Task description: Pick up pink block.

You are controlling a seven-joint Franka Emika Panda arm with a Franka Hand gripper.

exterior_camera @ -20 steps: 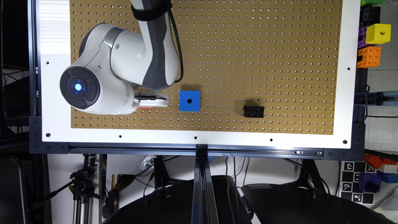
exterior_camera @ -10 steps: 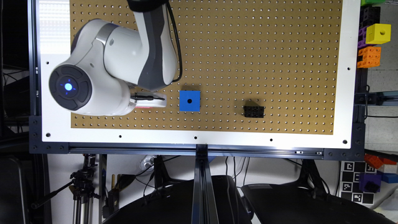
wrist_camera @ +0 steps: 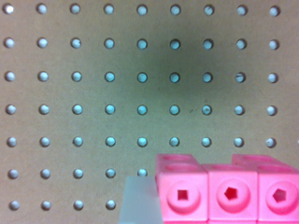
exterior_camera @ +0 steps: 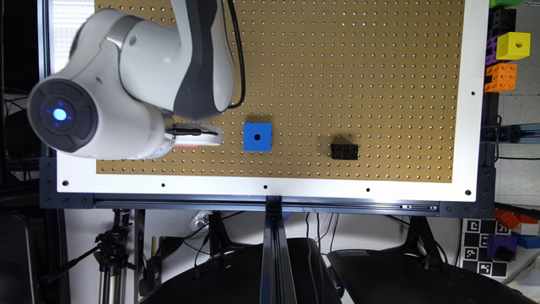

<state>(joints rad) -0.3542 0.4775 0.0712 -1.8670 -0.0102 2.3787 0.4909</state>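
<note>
The pink block (wrist_camera: pixel 231 193) sits close under the wrist camera, its row of round holes facing the lens. A pale translucent finger (wrist_camera: pixel 140 200) presses against one of its sides, and the pegboard (wrist_camera: pixel 107 93) lies farther off behind with a dark shadow on it. In the exterior view the white gripper (exterior_camera: pixel 196 137) hangs at the exterior view's left of the blue cube (exterior_camera: pixel 257 137), with a thin pink sliver of the block (exterior_camera: pixel 190 146) showing under it. The gripper is shut on the pink block.
A black brick (exterior_camera: pixel 344 151) lies on the brown pegboard (exterior_camera: pixel 358 76) at the exterior view's right of the blue cube. Yellow (exterior_camera: pixel 512 45), orange (exterior_camera: pixel 500 77) and other coloured blocks are stacked beyond the board's right edge. The arm's large white joint (exterior_camera: pixel 97 109) looms over the board's left part.
The arm's joint looms larger and has shifted toward the exterior view's left, as if rising toward the camera. The gripper stays beside the blue cube with the pink sliver under it.
</note>
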